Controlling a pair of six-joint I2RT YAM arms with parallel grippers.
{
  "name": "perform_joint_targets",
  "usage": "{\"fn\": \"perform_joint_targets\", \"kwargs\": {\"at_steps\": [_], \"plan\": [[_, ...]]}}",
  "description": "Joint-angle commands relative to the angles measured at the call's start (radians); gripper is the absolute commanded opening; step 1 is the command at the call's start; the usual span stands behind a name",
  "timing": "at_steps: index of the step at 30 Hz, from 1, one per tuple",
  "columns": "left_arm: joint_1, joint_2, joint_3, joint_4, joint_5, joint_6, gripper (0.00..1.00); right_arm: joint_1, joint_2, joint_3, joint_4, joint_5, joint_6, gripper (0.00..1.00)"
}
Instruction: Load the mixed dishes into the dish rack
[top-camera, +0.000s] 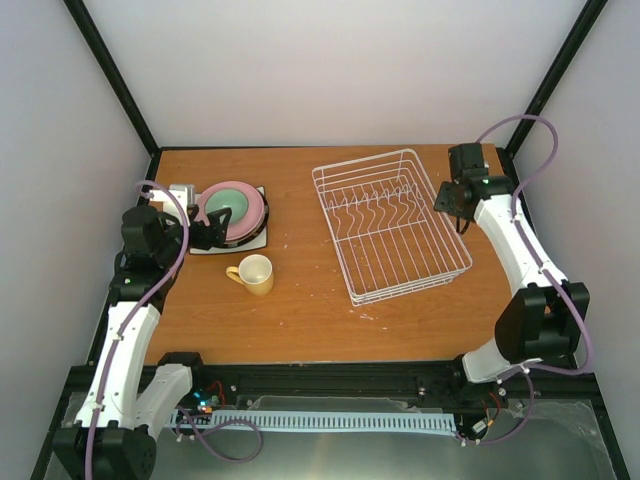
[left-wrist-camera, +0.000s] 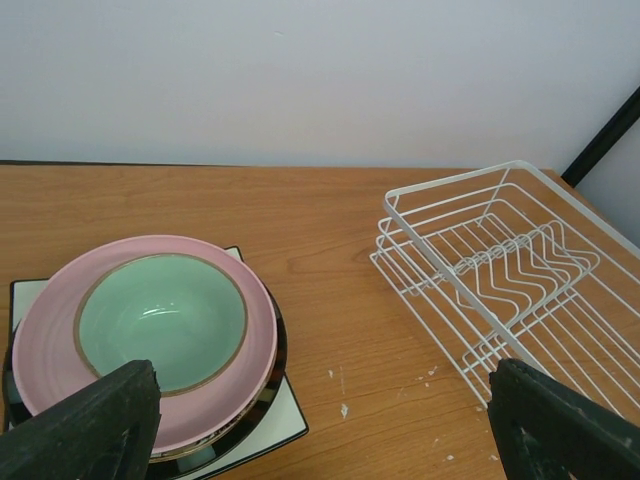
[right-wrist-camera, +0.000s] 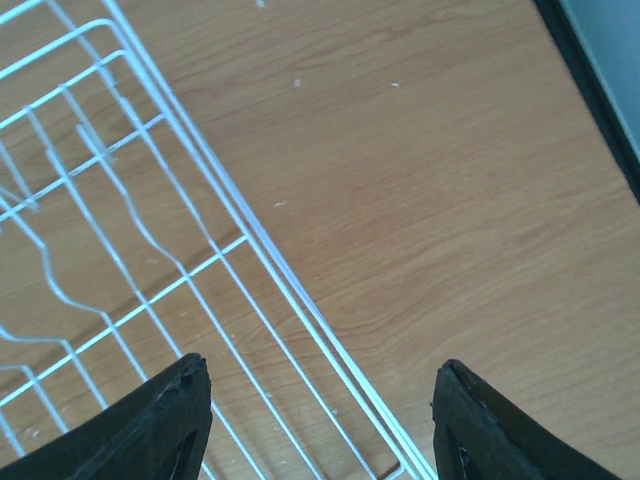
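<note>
Top external view gives the whole layout. The table (top-camera: 300, 310) carries everything, w/ the dish rack (top-camera: 392, 225) right of centre, turned at an angle and holding nothing. No dish is loaded yet, so this looks like the very start, i.e. the first pick.

Far left sits the stack. The white square plate (top-camera: 250, 244) is at the bottom, the pink round plate (top-camera: 250, 205) is above it, and the mint-green bowl (top-camera: 222, 205) sits on top. The yellow mug (top-camera: 255, 273) stands upright just nearer than the stack, apart from it, handle to the left.

The left gripper (top-camera: 212, 232) is at the stack's near-left edge, jaws wide apart and holding nothing. The right gripper (top-camera: 455, 200) is over the rack's right rim, also spread and holding nothing.

Prob. next move is the bowl, since it's on top. That calls for the left jaws to straddle its rim, pinch, lift clear of the pink plate, then carry across to the rack w/o clipping the mug.

Left wrist view adds the layering. The dark-rimmed cream plate (left-wrist-camera: 262, 400) shows as a dark edge btwn the pink plate and the square one. A mint-green plate can't be made out in any view, and the mug is out of this frame.

Right wrist view has no dishes at all, only the rack's rim wires and bare wood btwn the spread fingers.
</note>
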Motion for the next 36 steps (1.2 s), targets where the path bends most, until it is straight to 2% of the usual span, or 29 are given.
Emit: {"fn": "perform_joint_targets", "kwargs": {"at_steps": [1, 10, 17, 31, 33, 36], "plan": [[-0.006, 0.009, 0.023, -0.006, -0.030, 0.035, 0.90, -0.066, 0.071, 0.104, -0.045, -0.231, -0.262, 0.61], [-0.007, 0.033, 0.021, 0.002, -0.050, 0.038, 0.90, -0.138, 0.203, 0.190, -0.132, -0.269, -0.441, 0.59], [-0.007, 0.027, 0.019, -0.008, -0.062, 0.033, 0.90, -0.145, 0.237, 0.166, -0.124, -0.377, -0.463, 0.57], [-0.007, -0.001, 0.021, -0.030, -0.094, 0.045, 0.90, -0.144, 0.333, 0.176, -0.143, -0.307, -0.461, 0.56], [-0.007, 0.001, 0.020, -0.029, -0.093, 0.045, 0.90, -0.144, 0.339, 0.171, -0.143, -0.292, -0.456, 0.52], [-0.007, 0.006, 0.017, -0.024, -0.087, 0.045, 0.90, -0.142, 0.343, 0.161, -0.147, -0.261, -0.441, 0.38]]}}
